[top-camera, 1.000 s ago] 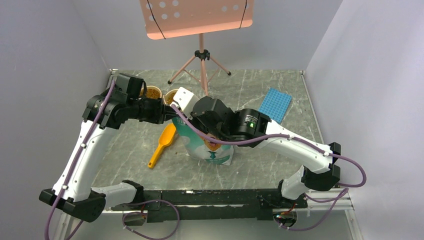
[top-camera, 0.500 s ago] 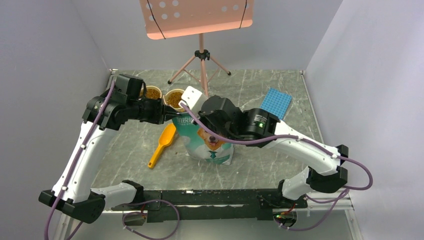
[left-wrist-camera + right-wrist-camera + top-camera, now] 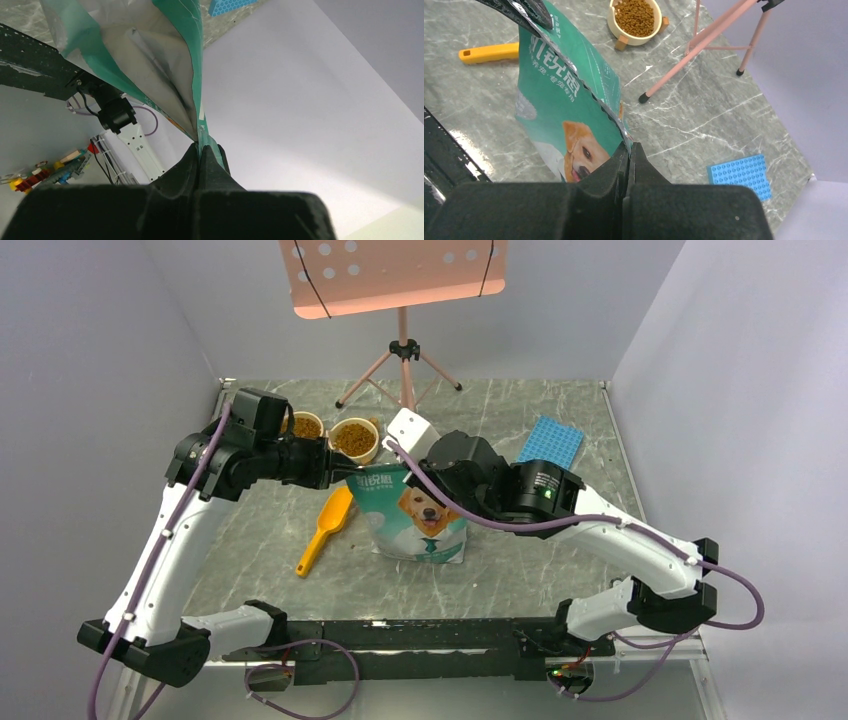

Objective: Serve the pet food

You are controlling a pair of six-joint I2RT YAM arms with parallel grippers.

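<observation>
The left gripper (image 3: pixel 201 150) pinches tight on the top left corner of the bag (image 3: pixel 559 95) while the right gripper slides rightward along its top edge, pressing it shut. The pet food (image 3: pixel 352 437) lies in two bowls (image 3: pixel 356 456) behind the bag, untouched by the fingers.

You see the yellow scoop (image 3: pixel 325 530) lying flat on the marble table (image 3: pixel 500 575); just right of it stands the teal dog-picture bag (image 3: pixel 395 525), beyond it a cream bowl (image 3: pixel 636 41), far right a blue studded mat (image 3: pixel 551 448)
</observation>
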